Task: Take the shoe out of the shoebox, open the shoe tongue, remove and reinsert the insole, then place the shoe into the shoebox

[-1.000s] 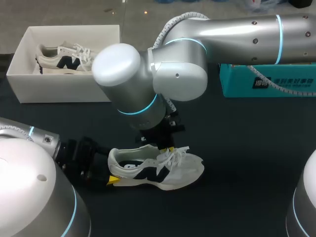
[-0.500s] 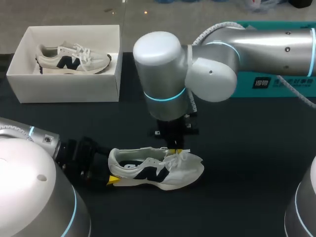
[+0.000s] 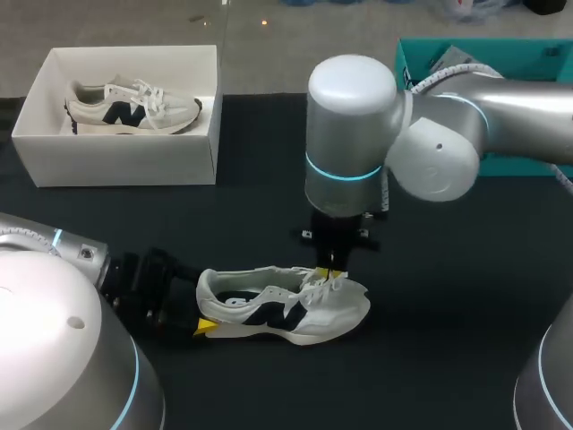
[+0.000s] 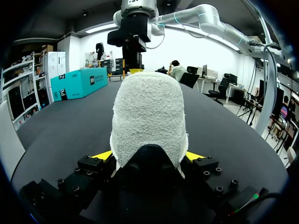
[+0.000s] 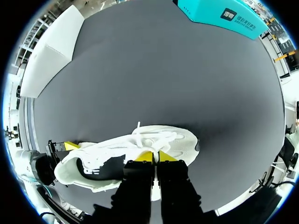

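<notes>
You've got the shoe (image 3: pixel 295 312) out, left gripper (image 4: pixel 149 156) clamping its heel, right gripper (image 5: pixel 155 157) closed at the laces (image 5: pixel 152 136); tongue, insole, reboxing remain

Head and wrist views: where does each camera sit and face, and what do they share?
Head view: above and behind, looking down on the black table; silver left arm and right arm show.
Left wrist view: low, facing along the table at the heel of the white, navy-marked sneaker, held in the left gripper.
Right wrist view: looking down past the right gripper onto the laces.
Shared: all see this sneaker.
</notes>
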Controlling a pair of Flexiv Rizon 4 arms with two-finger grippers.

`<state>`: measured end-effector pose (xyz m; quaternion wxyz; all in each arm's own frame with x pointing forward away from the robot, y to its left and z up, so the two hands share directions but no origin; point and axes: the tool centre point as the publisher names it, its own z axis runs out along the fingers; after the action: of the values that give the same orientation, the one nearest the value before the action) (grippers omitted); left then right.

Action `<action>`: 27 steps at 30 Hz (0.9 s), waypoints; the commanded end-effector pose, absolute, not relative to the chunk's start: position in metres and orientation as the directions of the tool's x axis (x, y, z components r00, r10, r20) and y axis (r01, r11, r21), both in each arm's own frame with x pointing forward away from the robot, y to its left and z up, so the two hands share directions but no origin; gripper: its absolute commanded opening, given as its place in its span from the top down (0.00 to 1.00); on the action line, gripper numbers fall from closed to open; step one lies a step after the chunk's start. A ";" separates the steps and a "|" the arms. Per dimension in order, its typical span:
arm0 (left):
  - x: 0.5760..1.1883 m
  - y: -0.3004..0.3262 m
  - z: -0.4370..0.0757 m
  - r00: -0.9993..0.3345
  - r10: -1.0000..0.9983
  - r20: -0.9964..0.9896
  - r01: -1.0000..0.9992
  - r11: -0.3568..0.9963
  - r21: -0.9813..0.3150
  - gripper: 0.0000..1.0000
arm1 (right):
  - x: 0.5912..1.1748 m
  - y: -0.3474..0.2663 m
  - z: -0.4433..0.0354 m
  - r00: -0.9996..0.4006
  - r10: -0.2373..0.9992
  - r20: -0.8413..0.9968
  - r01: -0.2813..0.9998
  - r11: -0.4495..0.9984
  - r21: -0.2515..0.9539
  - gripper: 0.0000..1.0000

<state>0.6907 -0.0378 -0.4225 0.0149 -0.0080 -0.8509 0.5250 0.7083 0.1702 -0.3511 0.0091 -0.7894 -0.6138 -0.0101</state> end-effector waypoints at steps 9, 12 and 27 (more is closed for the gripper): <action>0.691 -0.037 -0.423 -0.999 0.030 0.017 -0.002 0.452 -0.892 1.00 | 0.707 0.136 -0.345 0.791 0.608 0.069 0.609 -0.793 0.002 1.00; 0.691 -0.037 -0.423 -0.999 0.030 0.017 -0.002 0.452 -0.892 1.00 | 0.708 0.131 -0.351 0.805 0.590 0.061 0.591 -0.807 0.000 1.00; 0.691 -0.037 -0.423 -0.999 0.030 0.017 -0.002 0.452 -0.892 1.00 | 0.700 0.127 -0.364 0.828 0.559 0.035 0.560 -0.829 -0.007 0.00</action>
<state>0.6912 -0.0389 -0.4229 0.0150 -0.0077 -0.8516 0.5239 0.7065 0.1222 -0.3660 0.0148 -0.8230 -0.5676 -0.0152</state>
